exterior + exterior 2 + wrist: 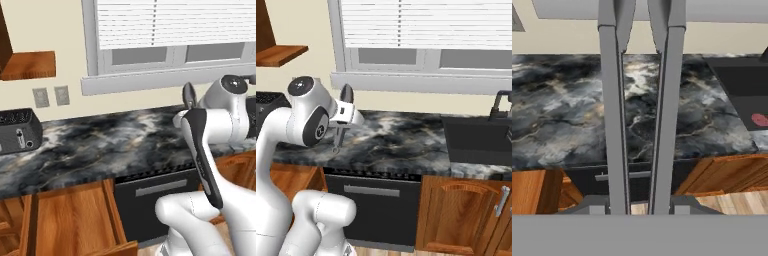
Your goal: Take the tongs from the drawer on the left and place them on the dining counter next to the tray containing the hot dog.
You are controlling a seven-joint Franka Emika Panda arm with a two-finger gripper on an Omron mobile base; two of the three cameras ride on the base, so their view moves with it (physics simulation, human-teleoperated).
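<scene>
- Gripper (639,209): raised above the marbled countertop (100,145), fingers closed on the tongs (639,115).
- Tongs: held clear of every surface. In the hand view, the two long grey arms run from the finger tips toward the top of the frame, side by side with a narrow gap between them.
- Right base view: the tongs (346,95) appear to project upward from the gripper (340,131) in front of the window sill; the exact grip point is hard to resolve at this size.
- Drawer (75,220): pulled open below the countertop, at lower left in the left base view. Interior shows bare wood.
- Black appliance front (373,210): directly under the countertop, with one horizontal silver bar handle.
- Sink (476,140): dark basin set in the countertop, right of the arm.
- Toaster (17,131): black, standing on the countertop at far left.
</scene>
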